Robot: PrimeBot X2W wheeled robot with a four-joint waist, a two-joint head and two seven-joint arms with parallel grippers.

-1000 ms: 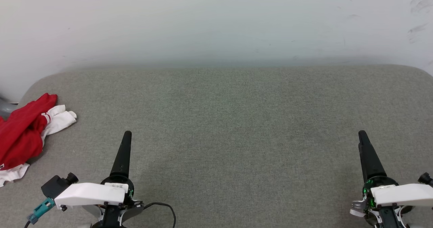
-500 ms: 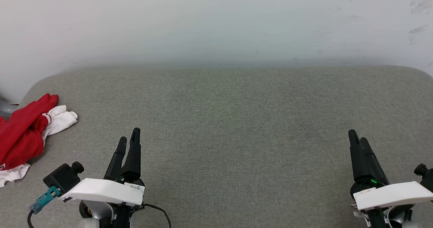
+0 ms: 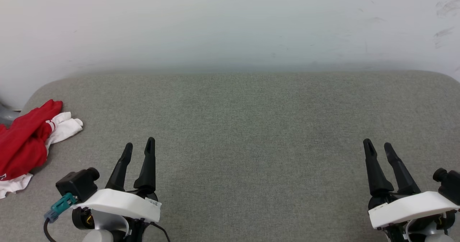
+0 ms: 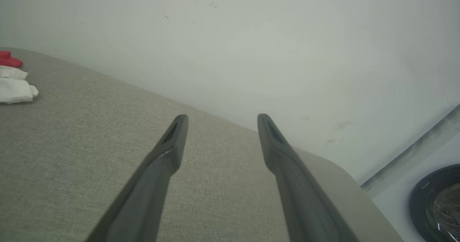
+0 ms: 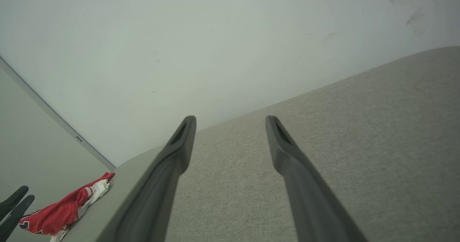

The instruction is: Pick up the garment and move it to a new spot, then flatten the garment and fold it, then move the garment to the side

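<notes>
At the left edge of the tabletop, the garment lay crumpled, leftward of the nearer left end effector. That unit and the right end effector stood fully open, empty.

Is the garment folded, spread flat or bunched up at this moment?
Bunched up, neither folded nor spread. The garment lies in a rumpled red-and-white heap at the left edge of the grey surface.

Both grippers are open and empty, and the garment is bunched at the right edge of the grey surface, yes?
No. The garment lies bunched at the left edge of the grey surface, as the head view shows. The left gripper and right gripper are open and empty.
</notes>
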